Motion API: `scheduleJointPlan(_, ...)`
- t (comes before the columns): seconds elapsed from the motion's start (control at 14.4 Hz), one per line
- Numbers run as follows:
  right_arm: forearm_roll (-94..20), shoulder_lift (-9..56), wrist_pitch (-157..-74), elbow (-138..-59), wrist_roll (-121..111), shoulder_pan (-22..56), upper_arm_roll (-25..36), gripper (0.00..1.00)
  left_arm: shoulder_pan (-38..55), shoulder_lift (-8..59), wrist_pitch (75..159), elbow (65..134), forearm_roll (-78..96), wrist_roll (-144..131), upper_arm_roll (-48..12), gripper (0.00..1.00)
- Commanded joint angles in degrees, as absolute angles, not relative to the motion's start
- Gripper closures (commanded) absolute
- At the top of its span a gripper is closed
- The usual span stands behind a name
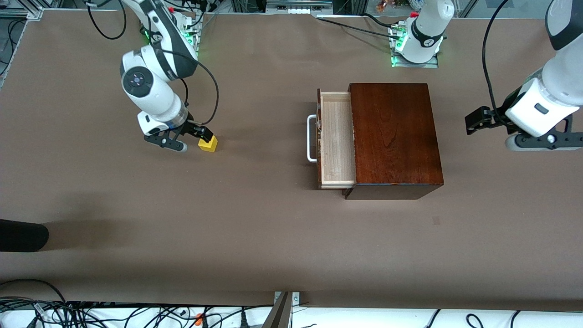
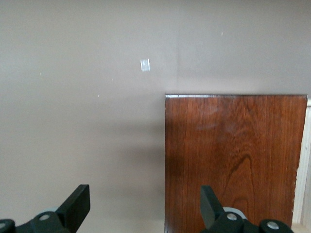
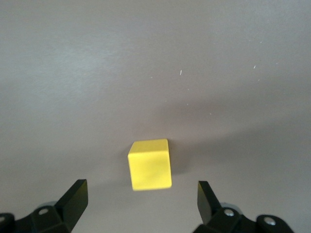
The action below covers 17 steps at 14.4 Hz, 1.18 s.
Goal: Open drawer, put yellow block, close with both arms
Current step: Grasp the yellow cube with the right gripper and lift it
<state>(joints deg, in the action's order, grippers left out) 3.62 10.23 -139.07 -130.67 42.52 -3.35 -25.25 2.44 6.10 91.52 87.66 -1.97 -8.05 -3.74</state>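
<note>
A wide brown desk (image 1: 255, 237) fills almost the whole front view, with cables along its lower edge and the two arm bases along the top.

The largest thing on it is the reddish-brown wooden box (image 1: 394, 136), a little above the middle of the frame, toward the left arm's end. Its drawer (image 1: 338, 141) is pulled out toward the right arm's end. The pale tray is open to above and looks empty, and the white handle (image 1: 311, 139) is at its front.

The left hand (image 2: 143, 201) hangs in the air over the desk just beside the box, at the edge of the frame. Its fingers are spread wide and hold nothing, and this arm is moving.

The right hand (image 1: 193, 140) is well above the desk in the upper part of the frame, well apart from the drawer. Its fingers are fully spread.

The yellow block (image 1: 208, 145) sits on the desk directly under this hand. In the right wrist view it lies in the gap between the two fingers, close to the middle and slightly turned against them. It is a cube, so it has no long axis to respect. No finger touches it yet.

I judge that the next move is to go down and close on the block. Nothing stands between the block and the drawer. A dark object (image 1: 23, 235) at the frame's edge is well apart.
</note>
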Motion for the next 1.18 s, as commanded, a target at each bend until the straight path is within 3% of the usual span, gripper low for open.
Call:
scheduleJointPlan(0.0,9.0,14.3,-141.9,-130.3,49.1,-3.5,-25.7,0.0,4.2,-2.5,98.4,99.4,0.4,-5.4,0.2,0.0)
scheduleJointPlan(0.42,10.5,19.4,-148.7,-130.2,50.4,-3.0,-25.6,0.0,4.9,-2.8,96.4,98.4,-0.4,-1.5,-0.3,0.0)
scheduleJointPlan(0.9,14.4,23.2,-148.9,-130.2,50.4,-2.0,-24.4,0.01,5.1,-2.3,96.1,97.5,-0.4,-1.1,-0.7,0.0)
scheduleJointPlan(0.97,14.9,23.5,-148.8,-130.2,50.4,-2.0,-23.9,0.22,5.1,-2.3,96.0,97.5,-0.4,-1.2,-0.7,0.0)
scheduleJointPlan(1.11,15.6,23.5,-148.6,-130.2,50.4,-2.0,-23.7,0.81,5.1,-2.2,96.0,97.5,-0.4,-1.1,-0.7,0.0)
